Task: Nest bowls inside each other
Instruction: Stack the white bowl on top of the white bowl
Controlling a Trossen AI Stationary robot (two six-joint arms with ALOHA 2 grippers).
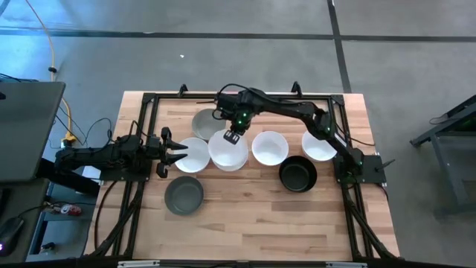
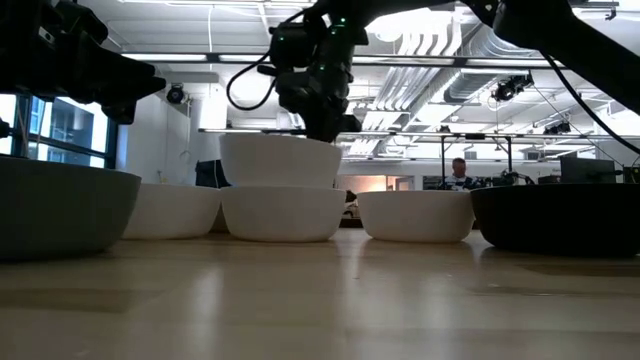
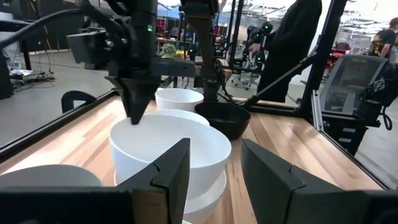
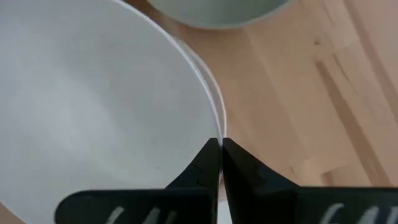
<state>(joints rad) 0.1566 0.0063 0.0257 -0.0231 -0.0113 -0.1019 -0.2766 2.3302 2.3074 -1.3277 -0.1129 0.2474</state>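
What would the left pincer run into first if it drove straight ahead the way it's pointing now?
Most likely the upper white bowl of the nested pair, dead ahead between the open left pincer's fingers. The right pincer is shut on that bowl's rim. Depth is hard to judge; another white bowl sits close by.

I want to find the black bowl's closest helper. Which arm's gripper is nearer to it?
Right. The right gripper pinches a white bowl's rim, two bowls away from the black bowl. The left gripper waits farther off, at the table's left side.

left arm (image 1: 111,156): low at left edge, jaws apart | right arm (image 1: 297,112): stretched across, jaws pinched
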